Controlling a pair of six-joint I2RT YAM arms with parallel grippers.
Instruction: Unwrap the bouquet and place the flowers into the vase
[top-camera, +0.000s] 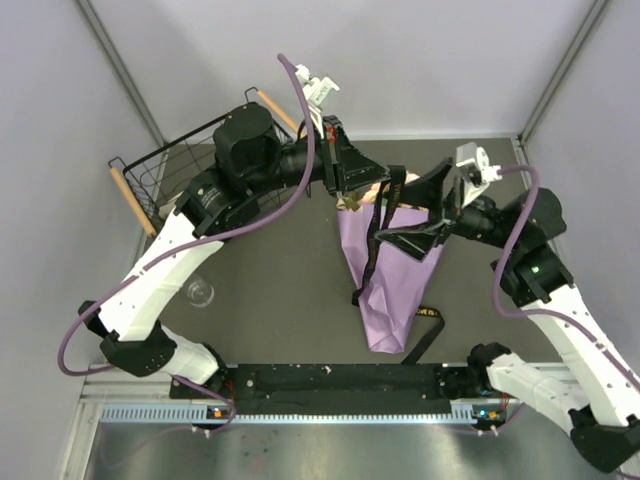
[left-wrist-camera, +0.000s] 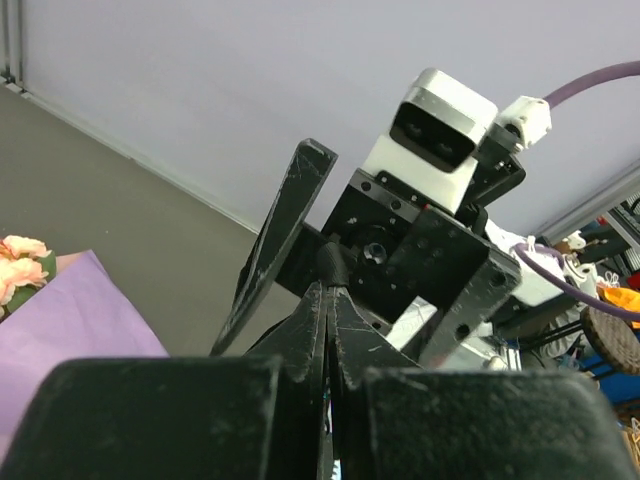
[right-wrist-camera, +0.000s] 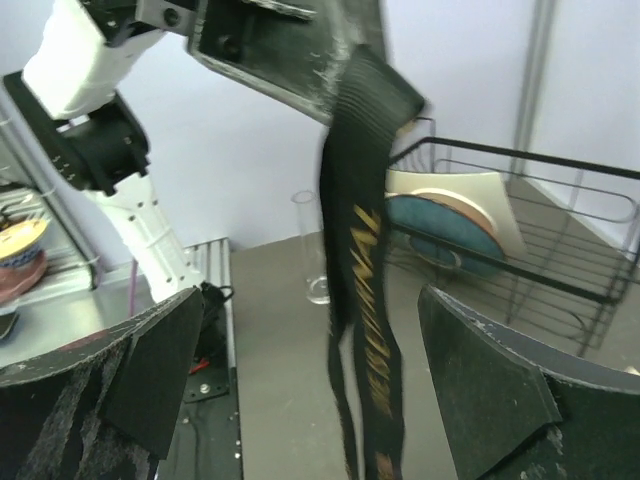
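One black ribbon (right-wrist-camera: 362, 200), gold lettering illegible

Black wire basket (top-camera: 160, 170) sits at far-left corner of dark grey table (top-camera: 280, 300), w/ one wooden handle (top-camera: 132, 200) on its left side & another (top-camera: 278, 110) at the back. Right wrist view: basket holds a white dish (right-wrist-camera: 465, 188) leaning over a round blue plate (right-wrist-camera: 445, 230). Aluminium rail (top-camera: 330, 412) runs along table's near edge. Pale walls (top-camera: 430, 60) on 3 sides.
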